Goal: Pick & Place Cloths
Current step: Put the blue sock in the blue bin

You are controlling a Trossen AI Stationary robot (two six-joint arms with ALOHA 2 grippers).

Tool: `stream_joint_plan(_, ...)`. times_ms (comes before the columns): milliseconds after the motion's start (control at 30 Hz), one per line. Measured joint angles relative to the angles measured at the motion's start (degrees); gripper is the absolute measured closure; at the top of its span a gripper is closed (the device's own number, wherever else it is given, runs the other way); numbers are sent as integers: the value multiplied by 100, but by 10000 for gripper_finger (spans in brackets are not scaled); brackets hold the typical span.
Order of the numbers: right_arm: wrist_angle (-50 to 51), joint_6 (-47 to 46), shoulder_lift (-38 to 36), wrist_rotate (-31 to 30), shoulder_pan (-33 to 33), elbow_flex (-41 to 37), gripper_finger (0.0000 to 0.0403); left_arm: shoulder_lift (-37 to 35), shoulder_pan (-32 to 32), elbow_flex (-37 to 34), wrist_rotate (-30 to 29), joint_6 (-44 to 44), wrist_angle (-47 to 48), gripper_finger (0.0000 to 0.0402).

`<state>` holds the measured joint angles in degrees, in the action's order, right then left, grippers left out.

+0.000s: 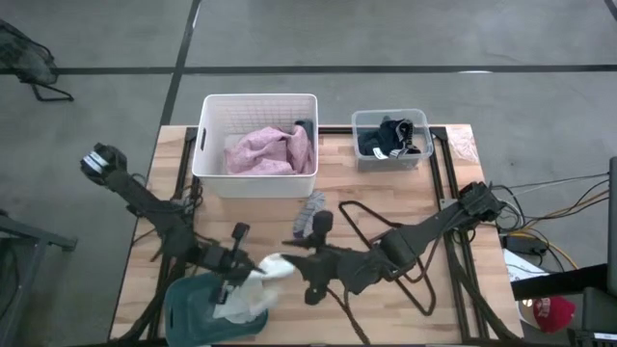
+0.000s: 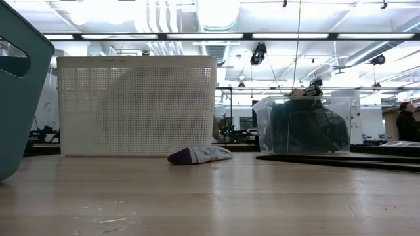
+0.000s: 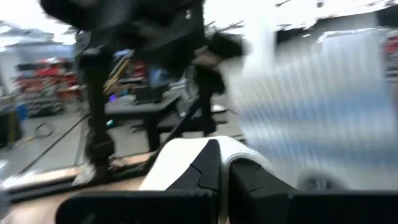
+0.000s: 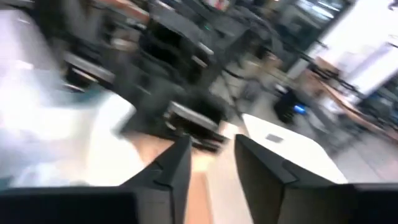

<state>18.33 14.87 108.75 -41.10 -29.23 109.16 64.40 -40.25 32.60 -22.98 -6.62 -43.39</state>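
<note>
Both arms meet at the near edge of the tabletop [image 1: 386,183], over a teal bin [image 1: 188,308]. The left claw [image 1: 253,275] is pressed together on a white cloth [image 1: 275,267], which drapes from its tip towards a heap of pale fabric [image 1: 236,304] in the bin. In the left wrist view that white cloth [image 3: 186,155] lies folded over the closed fingers [image 3: 205,174]. The right claw [image 1: 301,262] hangs just beside the same cloth; its wrist view shows the two fingers [image 4: 177,168] standing a little apart with nothing plainly between them, though the blur leaves it unsure whether a fold is touched.

Elsewhere, a pink garment [image 1: 270,152] lies crumpled in the white basket [image 1: 255,104], dark garments [image 1: 386,135] fill the clear tub [image 1: 390,118], and a grey sock [image 1: 310,210] lies loose on the wood just in front of the basket. A black wire hanger [image 1: 381,226] rests under the right arm.

All of these should handle as light, limp and forgiving: no crushing risk, but they sag, trail and snag on rims. A pinch on a bunched fold near the middle looks best, since an edge grip leaves a long tail. The sock is thin and flat, so the fingers probably need to press down to the wood to gather it.
</note>
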Motion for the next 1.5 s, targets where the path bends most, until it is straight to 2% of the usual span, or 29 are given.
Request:
stream_joint_plan(100, 230, -149, -4, -432, 9, 0, 250, -141, -368, -2, -6, -235, 84, 396)
stream_joint_plan(267, 847, -602, -4, -540, 4, -105, 189, -517, -905, -4, -216, -322, 776, 396)
stream_joint_plan(400, 986, -824, -4, -545, 0, -421, 154, -861, -1359, -7, -1112, -333, 1207, 396)
stream_joint_plan(567, 976, -1085, -15, -556, 4, -773, 126, -1351, -1841, -4, -2496, -722, 1206, 396)
stream_joint_plan(800, 965, -1431, -17, -560, 4, -1092, 109, -1983, -2425, -4, -3120, -1095, 1367, 396)
stream_joint_plan(1000, 974, -1721, -15, -558, 4, -1349, 103, -2164, -2607, -4, -3139, -766, 1903, 396)
stream_joint_plan(1267, 958, -2120, -15, -556, 4, -1646, 125, -1638, -2595, -8, -2835, 773, 3164, 381)
stream_joint_plan(1500, 961, -2309, -15, -555, 4, -1799, 155, -962, -2600, -9, -1352, 2544, 3545, 379)
